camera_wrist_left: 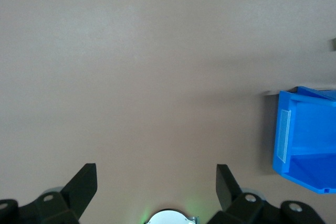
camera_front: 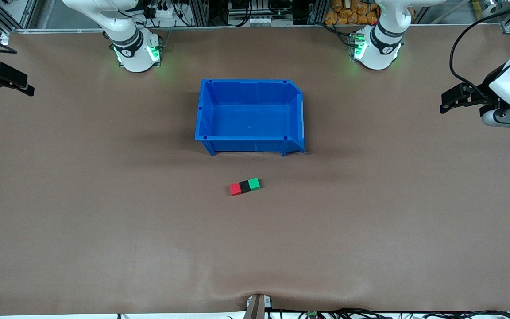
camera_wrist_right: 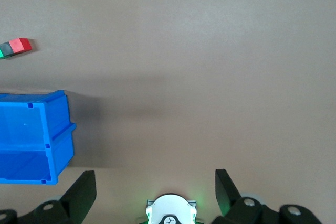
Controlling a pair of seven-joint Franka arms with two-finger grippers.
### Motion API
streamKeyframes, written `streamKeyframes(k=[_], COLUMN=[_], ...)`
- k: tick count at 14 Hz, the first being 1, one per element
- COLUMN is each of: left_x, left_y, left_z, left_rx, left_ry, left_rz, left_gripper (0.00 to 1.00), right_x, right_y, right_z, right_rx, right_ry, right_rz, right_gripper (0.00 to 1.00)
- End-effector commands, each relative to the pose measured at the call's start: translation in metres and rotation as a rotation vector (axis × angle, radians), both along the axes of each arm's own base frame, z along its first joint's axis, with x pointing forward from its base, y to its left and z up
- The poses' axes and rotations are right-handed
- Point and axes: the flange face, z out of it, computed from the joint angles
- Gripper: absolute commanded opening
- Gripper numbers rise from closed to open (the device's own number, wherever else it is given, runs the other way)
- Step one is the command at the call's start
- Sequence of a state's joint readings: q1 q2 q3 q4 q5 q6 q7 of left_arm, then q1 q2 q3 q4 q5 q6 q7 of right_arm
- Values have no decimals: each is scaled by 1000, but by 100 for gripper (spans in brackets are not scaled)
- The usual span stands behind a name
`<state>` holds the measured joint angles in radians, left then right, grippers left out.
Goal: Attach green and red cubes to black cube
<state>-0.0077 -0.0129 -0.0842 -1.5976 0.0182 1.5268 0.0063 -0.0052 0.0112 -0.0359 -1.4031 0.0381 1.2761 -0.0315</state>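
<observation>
Look at the middle of the front view: the red cube (camera_front: 235, 189), the black cube (camera_front: 245, 186) and the green cube (camera_front: 254, 184) sit in one short row on the brown surface (camera_front: 104, 221), touching face to face, black between the two colours. The row is slightly slanted, with the red end a little lower in the frame than the green end. It lies just below the blue bin (camera_front: 249, 142), nearer the front camera than the bin and apart from it.

Your left end effector (camera_front: 447, 106) hangs at the right edge of the front view, over the surface at the left arm's end, well apart from the cubes. In the left wrist view its fingers (camera_wrist_left: 84, 184) stand wide apart with nothing between them, and a corner of the bin shows at the frame's right edge.

Your right end effector (camera_front: 25, 88) waits at the left edge of the front view, over the right arm's end of the surface. Its fingers (camera_wrist_right: 84, 187) are likewise spread and hold nothing; the red cube shows small in the upper left of that wrist view.
</observation>
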Motion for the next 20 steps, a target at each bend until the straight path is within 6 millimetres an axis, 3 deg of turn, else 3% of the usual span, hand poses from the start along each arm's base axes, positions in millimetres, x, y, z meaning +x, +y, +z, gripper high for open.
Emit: streamKeyframes(k=[1, 13, 20], left_x=[-6, 1, 0], left_y=[2, 21, 10], left_z=[7, 7, 10], left_rx=[-11, 50, 33], left_ry=[4, -19, -38], left_rz=[5, -76, -72], left_gripper=[100, 100, 100], right_x=[-5, -4, -4], right_y=[-4, -11, -9], right_z=[2, 0, 0], right_rx=[17, 21, 21], right_ry=[0, 4, 6], right_rz=[0, -12, -7], right_gripper=[100, 100, 100])
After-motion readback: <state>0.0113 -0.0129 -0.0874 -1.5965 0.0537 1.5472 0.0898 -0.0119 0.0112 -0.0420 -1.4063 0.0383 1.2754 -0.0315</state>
